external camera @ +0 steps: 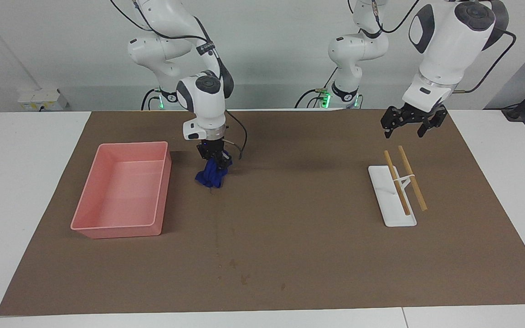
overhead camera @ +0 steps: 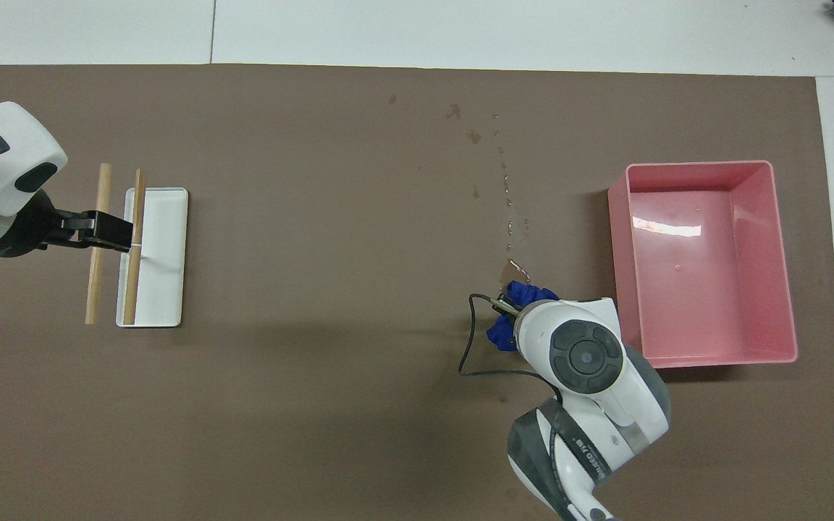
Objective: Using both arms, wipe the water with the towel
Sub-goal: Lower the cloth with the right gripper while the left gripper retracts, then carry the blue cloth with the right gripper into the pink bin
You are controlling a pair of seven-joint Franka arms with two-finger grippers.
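Two arms, one towel pinched

Two white arms work over a brown mat [external camera: 290, 255]. Beside the pink tray [external camera: 90, 226], the right gripper [external camera: 217, 165] is clamped on the blue towel [external camera: 209, 177], whose lower end touches the mat. The left gripper [external camera: 409, 131] hangs with its fingers spread wide, holding nothing, above the white rack [external camera: 389, 200] carrying two wooden sticks [external camera: 412, 178]. Small water drops [overhead camera: 507, 189] dot the mat farther from the robots than the towel.
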